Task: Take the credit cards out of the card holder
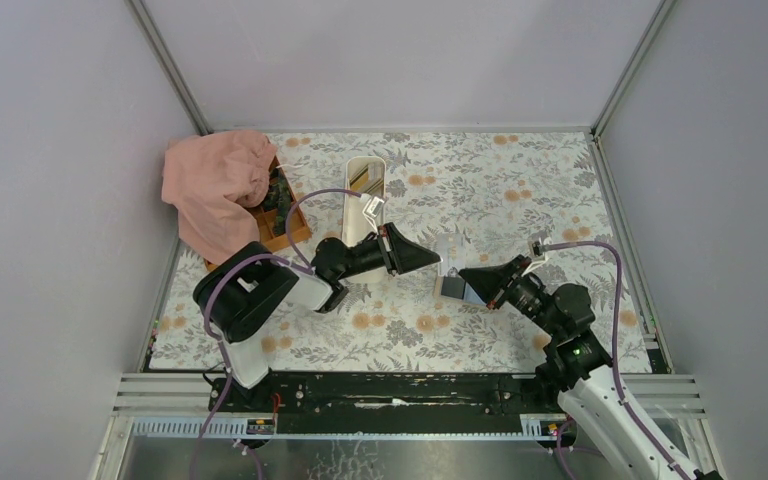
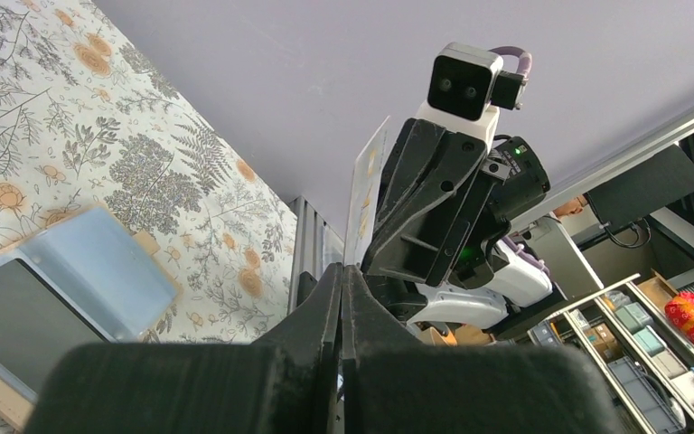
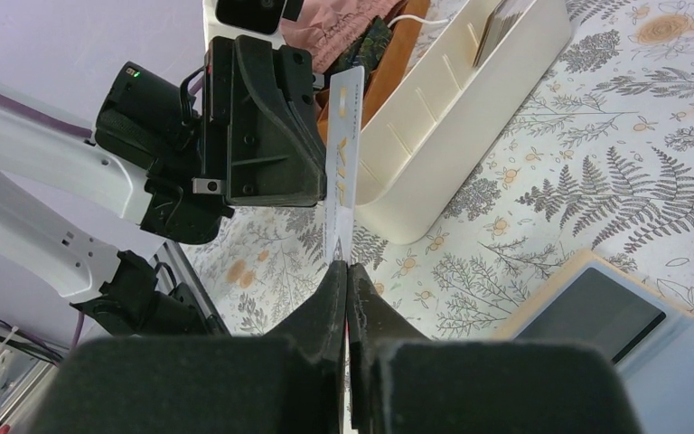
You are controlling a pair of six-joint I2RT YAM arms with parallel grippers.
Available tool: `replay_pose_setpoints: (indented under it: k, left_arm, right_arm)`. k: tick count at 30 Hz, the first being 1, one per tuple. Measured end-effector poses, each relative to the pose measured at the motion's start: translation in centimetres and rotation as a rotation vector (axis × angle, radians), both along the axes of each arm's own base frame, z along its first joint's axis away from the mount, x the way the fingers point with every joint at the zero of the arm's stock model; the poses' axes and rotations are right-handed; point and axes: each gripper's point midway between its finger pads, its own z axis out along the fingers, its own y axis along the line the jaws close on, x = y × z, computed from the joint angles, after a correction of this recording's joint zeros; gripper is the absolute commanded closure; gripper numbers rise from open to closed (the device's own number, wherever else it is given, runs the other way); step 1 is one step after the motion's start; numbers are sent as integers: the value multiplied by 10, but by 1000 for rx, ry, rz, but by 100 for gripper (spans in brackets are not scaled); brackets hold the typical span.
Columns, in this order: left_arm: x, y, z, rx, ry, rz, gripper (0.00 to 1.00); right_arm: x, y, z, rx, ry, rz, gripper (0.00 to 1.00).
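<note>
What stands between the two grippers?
A pale card, upright, pinched by the left gripper and the right gripper; clearest in the right wrist view.

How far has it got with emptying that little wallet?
One pale card is out, pinched upright between the left gripper and right gripper, both shut on it. A dark grey card still lies in the open card holder, so that one remains, and the pale card is not yet set down.
</note>
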Motion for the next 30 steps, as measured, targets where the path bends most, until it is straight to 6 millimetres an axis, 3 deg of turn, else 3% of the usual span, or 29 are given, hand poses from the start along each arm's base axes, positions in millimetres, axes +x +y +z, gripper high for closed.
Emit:
replay_pose_setpoints:
  k: [2,6,12,18,30]
  left_arm:
    - [-1,0,-1,2,0,-5,85]
    - [-2,-1,-3,10,-10,-14,74]
    - [-7,-2,0,14,-50,-42,65]
    - [-12,-1,9,11,-126,-57,65]
    - [-20,3,26,-4,-217,-67,80]
  right_arm:
    - [0,0,-2,-3,7,1,100]
    - [-1,2,-4,-14,23,13,100]
    - [-6,6,-4,-23,24,56,100]
    - [-16,12,-6,-33,30,121,100]
    - [-28,18,-6,-41,26,202,100]
